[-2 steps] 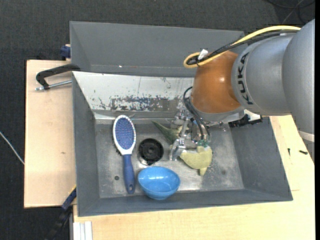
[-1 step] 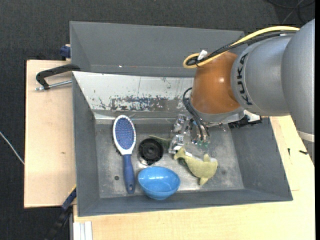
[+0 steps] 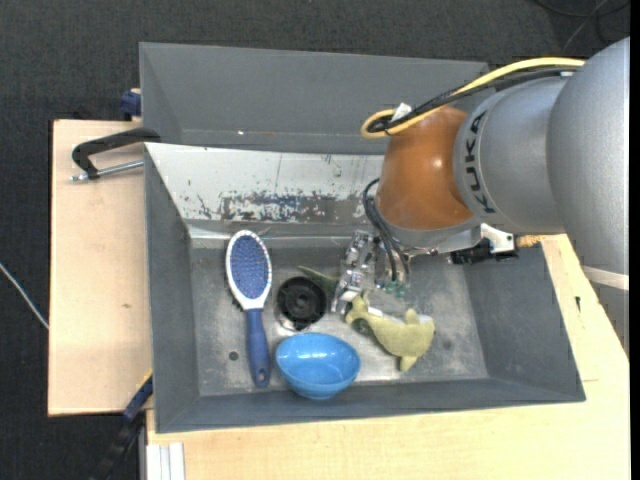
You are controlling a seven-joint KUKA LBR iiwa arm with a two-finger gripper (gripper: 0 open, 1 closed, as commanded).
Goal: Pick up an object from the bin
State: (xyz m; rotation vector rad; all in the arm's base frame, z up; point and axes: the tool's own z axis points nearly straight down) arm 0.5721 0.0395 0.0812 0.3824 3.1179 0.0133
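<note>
Arm's grey link and orange wrist cover (image 3: 425,173) are sitting closest to us, coming in from the right of frame over the grey bin (image 3: 170,298). We're seeing the end effector (image 3: 362,273) hanging at bin centre, just right of a black round part (image 3: 300,300) and right over the left end of a yellow-green floppy thing (image 3: 400,334) lying lower centre-right. We're not able to tell its opening, or whether it's gripping anything. Left of centre a blue hairbrush (image 3: 248,273) is lying, with a blue bowl (image 3: 317,364) sitting just beside its handle at lower middle.
</note>
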